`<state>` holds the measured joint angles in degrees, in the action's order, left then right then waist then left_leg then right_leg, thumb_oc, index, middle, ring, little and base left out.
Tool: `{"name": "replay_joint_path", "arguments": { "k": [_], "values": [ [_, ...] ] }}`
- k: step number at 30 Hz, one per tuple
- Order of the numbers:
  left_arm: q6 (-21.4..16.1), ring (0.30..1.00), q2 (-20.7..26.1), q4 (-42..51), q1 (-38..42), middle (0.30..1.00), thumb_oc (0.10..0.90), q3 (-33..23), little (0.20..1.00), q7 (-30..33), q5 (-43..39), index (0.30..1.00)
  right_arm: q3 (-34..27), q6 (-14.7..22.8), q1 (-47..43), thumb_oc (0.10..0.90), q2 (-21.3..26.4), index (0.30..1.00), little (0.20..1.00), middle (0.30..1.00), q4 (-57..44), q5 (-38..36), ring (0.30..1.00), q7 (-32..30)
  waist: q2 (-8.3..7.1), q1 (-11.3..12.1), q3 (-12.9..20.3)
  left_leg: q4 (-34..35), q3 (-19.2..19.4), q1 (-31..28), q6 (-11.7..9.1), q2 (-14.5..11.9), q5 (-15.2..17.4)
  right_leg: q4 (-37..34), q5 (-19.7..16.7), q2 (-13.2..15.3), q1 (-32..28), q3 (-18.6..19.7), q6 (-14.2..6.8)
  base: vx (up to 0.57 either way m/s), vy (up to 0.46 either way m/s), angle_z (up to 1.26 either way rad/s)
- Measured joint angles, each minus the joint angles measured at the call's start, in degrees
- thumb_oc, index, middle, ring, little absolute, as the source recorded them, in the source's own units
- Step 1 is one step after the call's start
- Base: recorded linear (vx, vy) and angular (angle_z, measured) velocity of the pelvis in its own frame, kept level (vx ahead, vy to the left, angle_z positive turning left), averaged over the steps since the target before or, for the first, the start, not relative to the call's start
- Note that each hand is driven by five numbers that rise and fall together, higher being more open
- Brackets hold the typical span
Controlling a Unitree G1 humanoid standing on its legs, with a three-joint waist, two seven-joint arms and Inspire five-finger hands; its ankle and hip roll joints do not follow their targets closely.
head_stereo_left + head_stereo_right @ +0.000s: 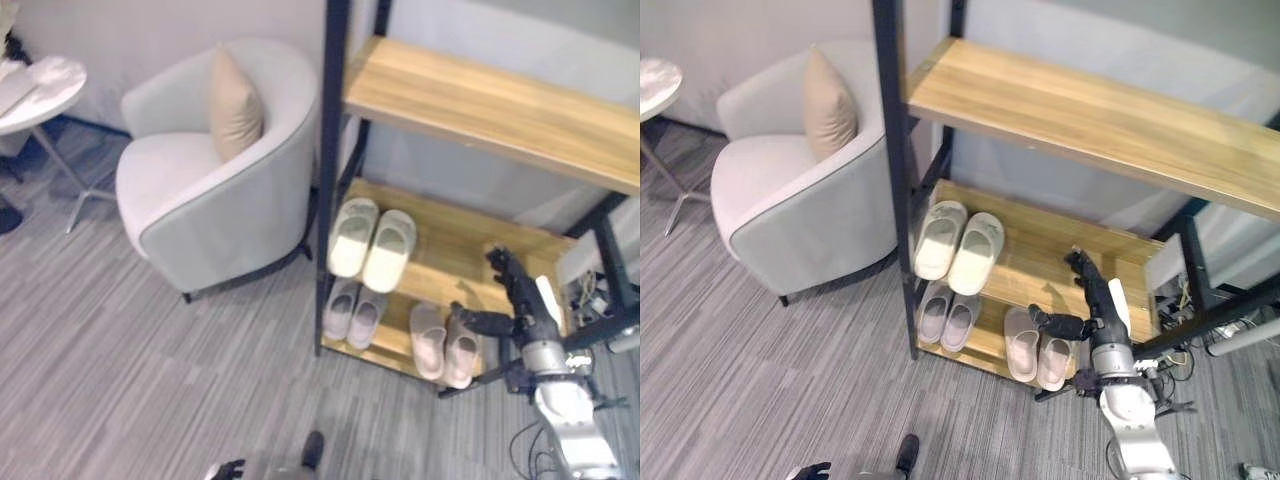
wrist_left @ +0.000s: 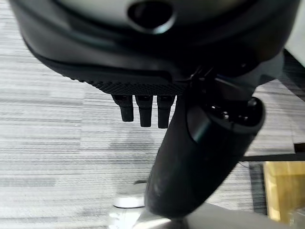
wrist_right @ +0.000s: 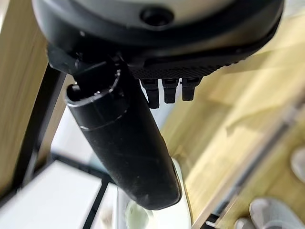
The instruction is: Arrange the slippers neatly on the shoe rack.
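The right hand [image 1: 520, 300] is held open and empty; the pink slippers [image 1: 443, 343], toes rackward, lie at its eight o'clock.

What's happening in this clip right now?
Three pairs of slippers sit side by side on the shoe rack: a white pair on the middle shelf, a grey pair and a pink pair on the bottom shelf. The right hand hangs open beside the pink pair, holding nothing. The left hand is low over the carpet, open.
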<state>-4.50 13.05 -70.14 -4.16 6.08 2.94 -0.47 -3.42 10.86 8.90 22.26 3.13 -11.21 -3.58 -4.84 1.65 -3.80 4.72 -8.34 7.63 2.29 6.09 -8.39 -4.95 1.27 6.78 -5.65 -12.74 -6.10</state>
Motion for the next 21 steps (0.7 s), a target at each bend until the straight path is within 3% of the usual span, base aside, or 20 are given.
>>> {"name": "replay_joint_path", "arguments": {
  "k": [2, 7, 16, 21],
  "values": [
    [-0.9, 0.900, -0.4, 0.5, -0.7, 0.900, 0.800, -1.2, 0.900, -1.2, -3.9, 0.900, 0.0, 0.0, 3.8, 0.800, -0.3, 0.900, 0.900, 0.900, 0.5, -3.8, 0.900, 1.6, 1.07, -0.2, 0.8, 0.1, 0.1, -0.1, 0.1, -0.2, 0.1, 0.0, 0.0, 0.0, -0.1, 0.1, 0.1, -0.08, -0.056, -0.03],
    [-1.7, 0.900, -0.6, 0.3, -1.9, 0.900, 0.800, -1.6, 0.900, -1.3, -4.0, 0.900, 0.5, 0.7, 6.4, 0.800, -2.7, 0.900, 0.900, 0.900, 11.3, -7.1, 0.900, 4.4, 1.09, -0.5, 2.5, 0.1, 1.6, -1.0, 0.0, -0.8, 0.1, 0.0, 0.1, -0.2, -0.1, 1.6, 0.5, -0.07, -0.060, -0.12],
    [-2.1, 0.900, -0.3, -1.4, -1.9, 0.900, 0.800, 0.6, 0.900, -1.4, -3.8, 0.900, 3.7, -1.8, 3.8, 0.800, -4.4, 0.900, 0.900, 0.900, 43.5, 4.3, 0.900, -1.5, 2.36, -3.0, 2.9, 0.1, 5.1, -2.8, 0.2, -2.0, 0.8, -0.4, -0.3, -0.6, 0.0, 5.8, 0.2, -0.04, -0.040, -0.24],
    [-2.1, 0.900, -0.1, -1.9, -1.3, 0.900, 0.800, 2.5, 0.900, -1.1, -3.9, 0.900, 4.7, -3.6, 1.0, 0.800, -6.4, 0.900, 0.900, 0.900, 65.3, 4.2, 0.900, -2.2, 2.81, -3.1, 3.2, 0.1, 5.4, -3.8, 0.1, -2.4, 1.0, -0.4, -0.3, -0.9, -0.9, 6.1, 0.3, 0.00, -0.052, -0.05]
  ]
}}
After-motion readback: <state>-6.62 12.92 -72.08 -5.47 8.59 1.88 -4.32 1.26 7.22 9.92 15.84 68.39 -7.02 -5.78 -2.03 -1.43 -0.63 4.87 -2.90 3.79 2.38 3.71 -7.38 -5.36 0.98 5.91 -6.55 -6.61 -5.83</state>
